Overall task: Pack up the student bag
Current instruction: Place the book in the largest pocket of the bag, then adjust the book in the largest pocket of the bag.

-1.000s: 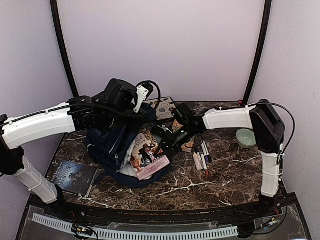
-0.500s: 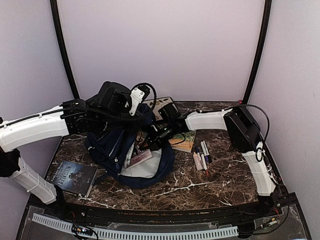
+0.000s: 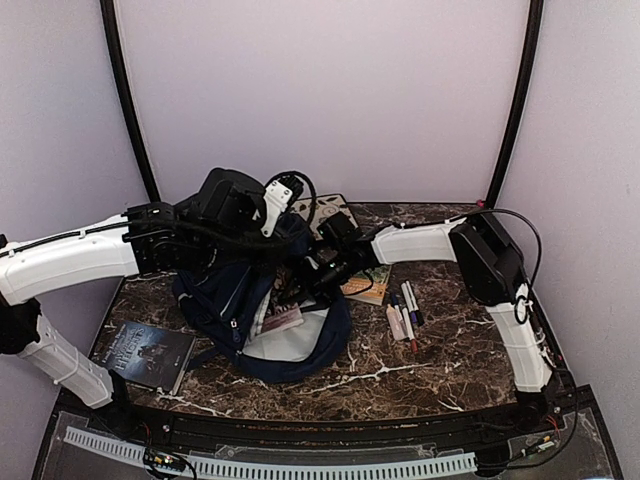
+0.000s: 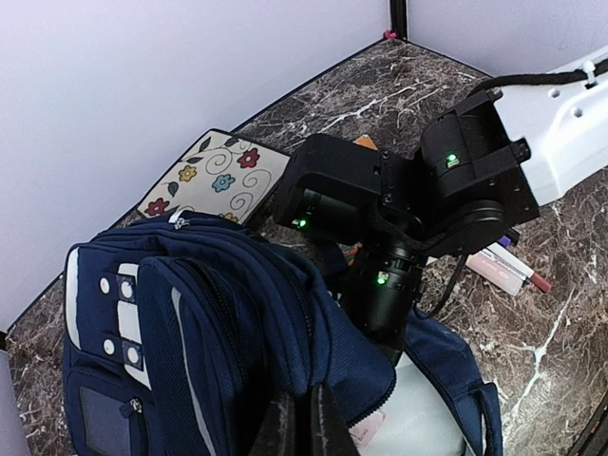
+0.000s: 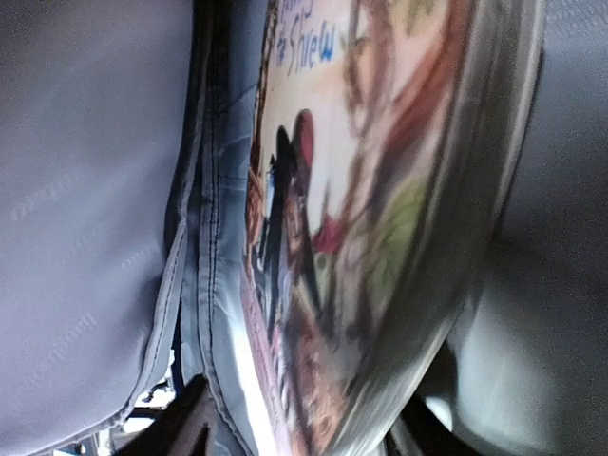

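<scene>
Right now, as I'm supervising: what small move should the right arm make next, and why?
Probably draw back out, since the right gripper has opened and let go of the book; its pink edge pokes out at the mouth of the student bag, which the left gripper holds open.

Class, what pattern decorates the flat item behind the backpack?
The flat item: coloured flowers and swirls on cream; left wrist view.

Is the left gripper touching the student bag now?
Touching. The left wrist view shows the left gripper shut on the rim of the student bag, with navy fabric pinched between its fingers.
</scene>
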Controlling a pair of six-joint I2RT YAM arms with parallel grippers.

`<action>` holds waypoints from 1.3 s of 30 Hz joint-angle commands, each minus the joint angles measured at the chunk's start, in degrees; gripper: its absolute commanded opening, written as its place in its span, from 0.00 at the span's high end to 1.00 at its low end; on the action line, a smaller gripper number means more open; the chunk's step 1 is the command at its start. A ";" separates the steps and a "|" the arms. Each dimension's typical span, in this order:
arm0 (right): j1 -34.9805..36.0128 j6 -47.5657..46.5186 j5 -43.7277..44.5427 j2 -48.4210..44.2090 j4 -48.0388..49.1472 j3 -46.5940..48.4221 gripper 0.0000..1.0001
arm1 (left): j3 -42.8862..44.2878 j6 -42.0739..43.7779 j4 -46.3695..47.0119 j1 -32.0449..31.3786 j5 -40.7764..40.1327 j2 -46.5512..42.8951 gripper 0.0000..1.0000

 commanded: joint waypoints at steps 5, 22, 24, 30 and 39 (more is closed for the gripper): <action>-0.54 -14.45 12.88 -15.85 -7.17 -9.64 0.36 | -0.95 0.62 7.40 -0.66 -4.82 -6.14 1.00; 4.01 -53.57 20.83 -36.29 -12.75 -25.76 0.63 | -2.99 0.07 6.22 -0.66 1.14 -9.25 1.00; 5.61 -58.29 22.91 -38.46 -12.30 -26.88 0.68 | -3.07 0.20 6.13 -0.66 1.33 -9.38 1.00; 12.52 -71.18 38.56 -36.82 -10.90 -24.40 0.75 | -2.72 0.39 5.95 -0.44 2.96 -9.54 1.00; 16.92 -75.28 52.17 -28.50 -1.69 -19.29 0.51 | -1.07 0.31 4.99 -0.04 4.49 -9.52 1.00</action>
